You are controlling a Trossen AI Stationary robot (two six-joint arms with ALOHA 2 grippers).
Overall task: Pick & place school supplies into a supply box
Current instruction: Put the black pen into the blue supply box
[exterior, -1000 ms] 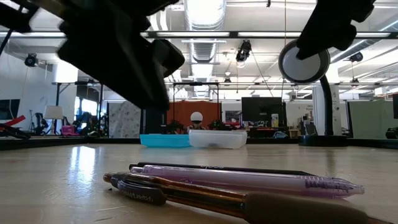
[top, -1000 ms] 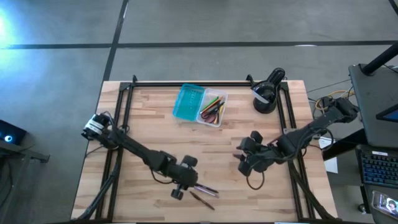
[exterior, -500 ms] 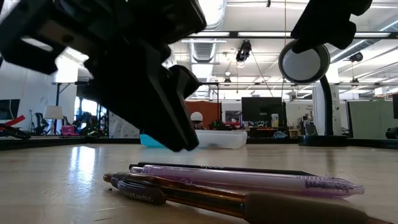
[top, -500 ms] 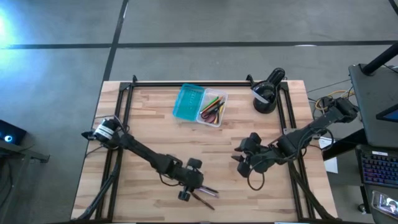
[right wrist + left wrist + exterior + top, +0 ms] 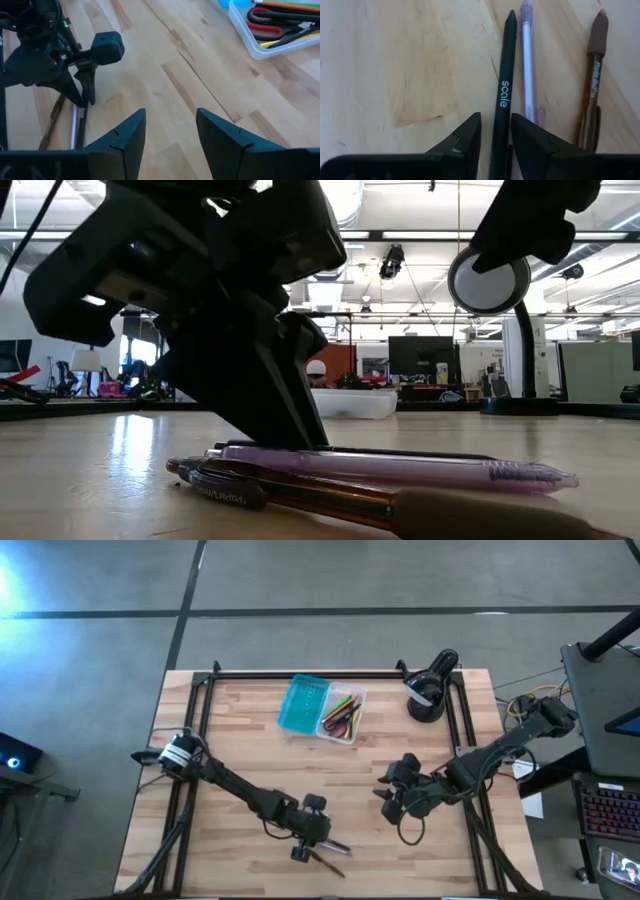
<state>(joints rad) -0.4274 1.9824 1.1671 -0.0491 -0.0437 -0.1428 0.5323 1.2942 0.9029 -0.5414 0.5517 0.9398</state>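
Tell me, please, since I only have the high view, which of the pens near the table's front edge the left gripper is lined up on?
Observer: The left gripper straddles the black pen, one open finger on each side of it.
Operator: Thank you. What lies next to that pen?
Observer: A clear purple pen lies right beside it, and a brown pen lies apart from both.
Operator: And is the right gripper holding anything?
Observer: No, the right gripper is open and empty above bare table; the supply box with the red-handled scissors lies beyond it.
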